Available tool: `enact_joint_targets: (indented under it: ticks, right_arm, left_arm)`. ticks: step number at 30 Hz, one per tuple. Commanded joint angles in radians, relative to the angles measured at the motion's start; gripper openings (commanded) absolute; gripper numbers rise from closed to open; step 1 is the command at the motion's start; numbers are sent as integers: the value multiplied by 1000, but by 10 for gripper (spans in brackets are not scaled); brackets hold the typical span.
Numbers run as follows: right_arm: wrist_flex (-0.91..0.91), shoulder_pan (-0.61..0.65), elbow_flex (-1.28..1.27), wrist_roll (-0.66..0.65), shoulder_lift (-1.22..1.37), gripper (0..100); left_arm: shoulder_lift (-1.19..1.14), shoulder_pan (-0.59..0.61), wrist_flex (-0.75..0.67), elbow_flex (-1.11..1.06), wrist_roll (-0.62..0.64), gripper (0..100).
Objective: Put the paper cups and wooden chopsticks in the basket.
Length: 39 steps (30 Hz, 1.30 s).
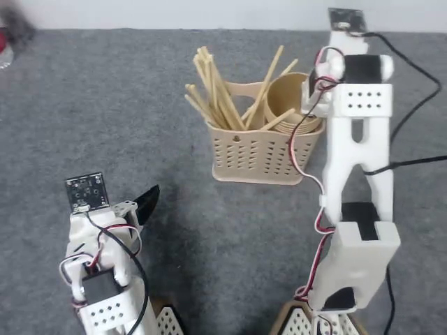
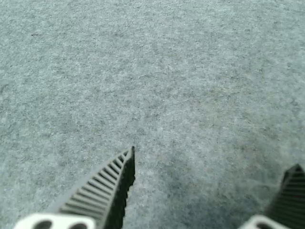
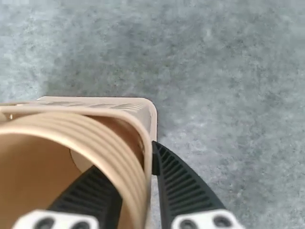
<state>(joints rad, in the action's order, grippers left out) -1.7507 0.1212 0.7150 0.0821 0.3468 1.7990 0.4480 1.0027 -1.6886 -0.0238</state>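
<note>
**Q:** Where do the task's things stand?

**A:** At the back of the grey desk [image 1: 105,105], in the perforated beige basket [image 1: 258,157]. The wooden chopsticks [image 1: 216,91] fan out of the compartment on my left side. Their lower ends are hidden behind the basket wall. A few of them lean across towards the paper cups [image 1: 293,94], which sit nested in the compartment on my right side.

**Q:** How many cups?

**A:** I cannot tell. From my right wrist I see several stacked rims, cut off at the picture's edge, and the cup bodies are sunk out of sight in the basket.

**Q:** And your right fingers?

**A:** My right fingers [image 3: 167,171] are closed on the rims of the paper cups. One finger is inside the top cup and the other is outside it, next to the basket's corner. The stacked rims fill the space between them. The inner finger's tip is hidden behind the rims. From the high camera, my own right arm [image 1: 356,167] reaches out over that spot and covers the grip.

**Q:** Your left?

**A:** My left fingers [image 2: 121,176] are spread wide and hold nothing. They hang over bare desk, well apart from the basket. From the left wrist both are cut off at the frame's edge. From above, one dark finger pokes out beside the camera board.
</note>
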Motion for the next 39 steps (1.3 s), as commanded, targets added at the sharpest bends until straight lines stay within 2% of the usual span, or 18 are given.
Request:
enact_joint_targets:
  ticks: [1,7,20,31,33,37,39]
  right_arm:
    - [1,90,61,-40,5,7]
    - [-1,143,106,-81,7,7]
    - [-22,12,107,-46,5,7]
    - [-27,12,107,-48,2,11]
    - [-33,12,107,-71,-4,62]
    - [-33,21,126,-98,-74,302]
    - [-36,25,183,-126,-147,342]
  left_arm:
    - [0,-6,-6,4,-8,445]
    - [0,-6,-6,4,-8,445]
    - [0,-6,-5,4,-8,445]
    - [0,-6,-5,4,-8,445]
    - [0,-6,-5,4,-8,445]
    - [0,-6,-5,4,-8,445]
    - [0,-6,-5,4,-8,445]
